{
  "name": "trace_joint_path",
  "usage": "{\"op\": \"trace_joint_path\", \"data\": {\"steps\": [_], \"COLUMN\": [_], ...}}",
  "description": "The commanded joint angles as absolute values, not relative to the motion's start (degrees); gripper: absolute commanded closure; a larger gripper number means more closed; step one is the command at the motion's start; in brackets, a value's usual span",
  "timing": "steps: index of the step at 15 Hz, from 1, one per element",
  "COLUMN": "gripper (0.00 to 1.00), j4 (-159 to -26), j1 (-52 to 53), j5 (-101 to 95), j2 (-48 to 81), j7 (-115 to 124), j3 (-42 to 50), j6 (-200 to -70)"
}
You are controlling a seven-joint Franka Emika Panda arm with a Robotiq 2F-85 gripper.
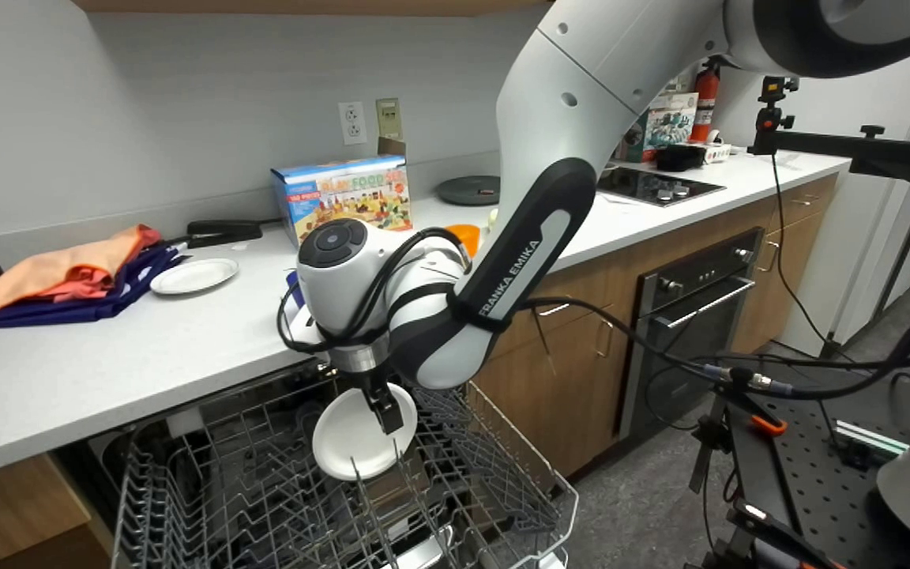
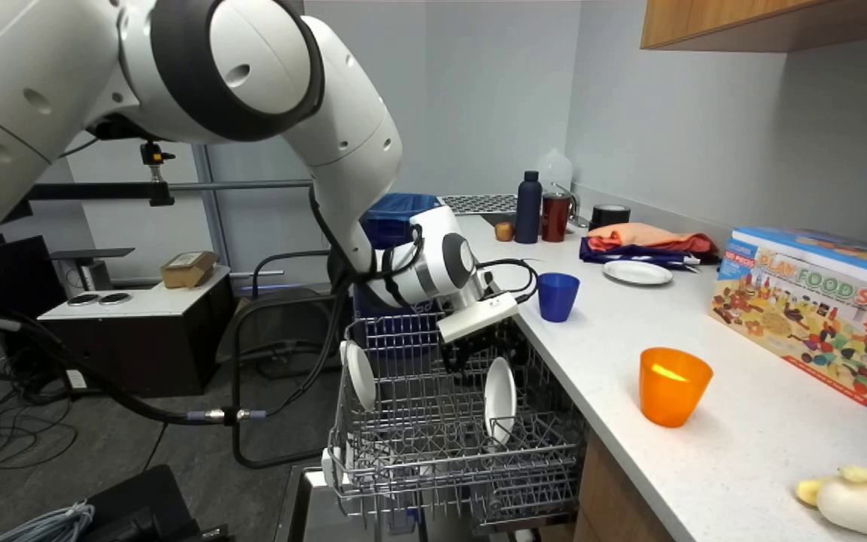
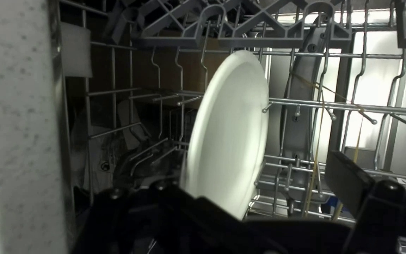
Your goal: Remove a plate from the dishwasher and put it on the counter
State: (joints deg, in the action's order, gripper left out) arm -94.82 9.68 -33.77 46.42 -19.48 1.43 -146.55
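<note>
One plain white round plate (image 3: pixel 231 134), smooth, with a raised rim and shallow centre, stands tilted on edge in the dark grey wire rack (image 2: pixel 433 461) of the under-counter dishwasher (image 2: pixel 313 519), towards the counter side. Your black two-fingered gripper (image 3: pixel 271 181) is spread wide; in the wrist view one flat dark finger (image 3: pixel 220 225) overlaps the plate's lower edge, though you cannot tell whether they touch, and the opposite finger (image 3: pixel 347 180) sits well apart from it, over the wires.

Thin metal tines with small rounded tips surround the plate. You also have a grey plastic lattice (image 3: pixel 263 42) of arches and crossed braces above it in that view, and thin tan strands (image 3: pixel 314 158) strung through the wires. The flat white counter (image 3: pixel 16 123), flecked with grey, runs straight-edged close along your left there.

On it, a tapered blue cup (image 2: pixel 557 296) stands near the edge, beside a black cable loop (image 2: pixel 510 262). Farther off you see a translucent orange cup (image 2: pixel 673 388), a glossy printed cardboard box (image 2: pixel 810 309), and a second white plate (image 2: pixel 637 272) lying flat beside rumpled peach and navy cloth (image 2: pixel 648 239). A third white plate (image 2: pixel 360 376) leans at the rack's outer side.
</note>
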Motion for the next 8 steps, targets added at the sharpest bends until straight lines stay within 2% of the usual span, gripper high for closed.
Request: {"op": "trace_joint_path", "data": {"steps": [1, 2, 4, 5, 8], "gripper": [0.0, 0.12, 0.2, 0.09, 0.0], "j4": [-91.9, -91.6, -91.0, -90.7, -90.0], "j1": [10.9, 11.0, 11.0, 11.1, 11.1], "j5": [-35.4, -35.5, -35.7, -35.8, -35.7], "j2": [48.8, 49.0, 49.3, 49.5, 50.3], "j7": [-18.3, -18.3, -18.1, -17.8, -17.4], "j3": [2.8, 2.9, 3.3, 3.6, 4.1], "j6": [-147.5, -147.4, -147.3, -147.3, -146.9]}}
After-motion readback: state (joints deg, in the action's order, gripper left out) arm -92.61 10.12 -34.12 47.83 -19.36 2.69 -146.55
